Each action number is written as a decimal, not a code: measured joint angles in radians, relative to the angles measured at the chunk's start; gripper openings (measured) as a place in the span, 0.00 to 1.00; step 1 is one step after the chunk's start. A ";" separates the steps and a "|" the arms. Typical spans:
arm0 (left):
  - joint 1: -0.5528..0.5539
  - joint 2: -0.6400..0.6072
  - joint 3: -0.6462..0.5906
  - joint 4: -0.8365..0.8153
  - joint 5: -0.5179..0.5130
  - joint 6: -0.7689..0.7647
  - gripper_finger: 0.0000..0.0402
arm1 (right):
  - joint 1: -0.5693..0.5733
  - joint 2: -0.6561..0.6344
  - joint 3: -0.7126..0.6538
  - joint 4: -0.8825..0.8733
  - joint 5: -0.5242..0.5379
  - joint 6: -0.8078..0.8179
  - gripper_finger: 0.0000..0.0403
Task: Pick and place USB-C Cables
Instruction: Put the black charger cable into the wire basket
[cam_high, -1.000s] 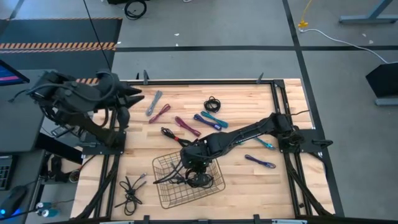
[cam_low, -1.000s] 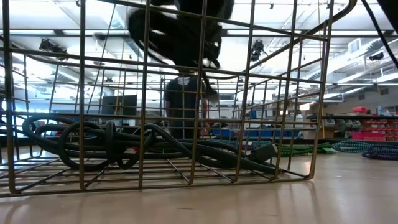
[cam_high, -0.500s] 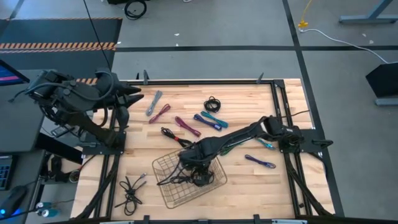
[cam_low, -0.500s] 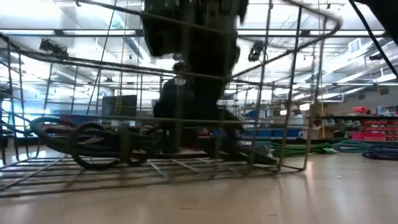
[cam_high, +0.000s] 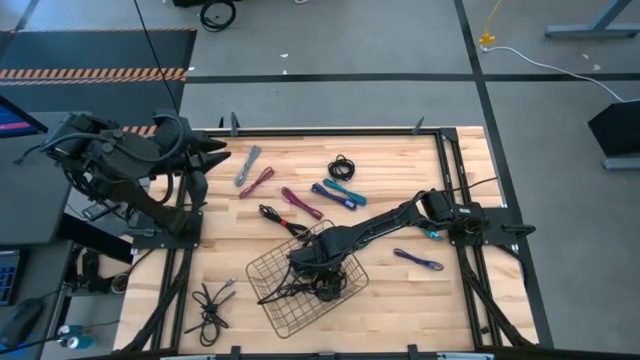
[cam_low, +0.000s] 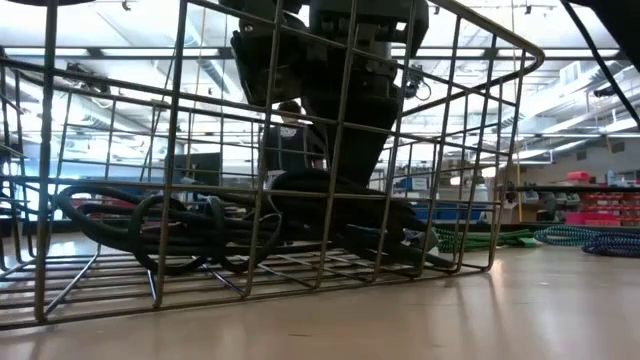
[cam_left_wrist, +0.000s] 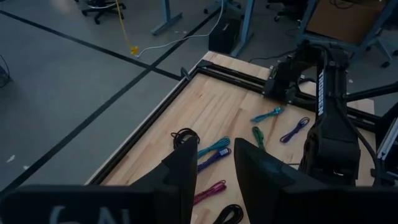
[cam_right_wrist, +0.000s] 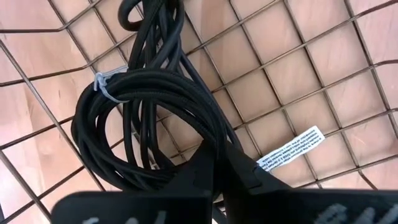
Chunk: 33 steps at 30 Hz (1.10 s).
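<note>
black coiled usb-c cables (cam_right_wrist: 146, 118) lie in the basket; coloured cables (cam_high: 338, 193) lie scattered on the tabletop.

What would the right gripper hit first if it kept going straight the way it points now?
Most likely the black cable coil it is shut on, then the wire basket floor right beneath; the right gripper points down into the basket.

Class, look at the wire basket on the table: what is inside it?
Inside the wire basket lie coiled black cables, with the right hand lowered in, shut on one. Its arm covers part of the pile, so an exact count is impossible.
</note>
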 joint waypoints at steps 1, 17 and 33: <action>0.000 0.000 0.000 0.000 0.000 0.000 0.28 | 0.000 0.000 0.000 0.000 0.000 -0.001 0.03; 0.000 0.000 0.000 0.000 0.000 -0.007 0.28 | 0.017 -0.005 0.208 -0.102 -0.005 -0.025 0.36; 0.000 0.001 0.000 -0.001 0.001 0.000 0.28 | -0.138 -0.171 0.377 -0.452 0.395 -0.070 0.36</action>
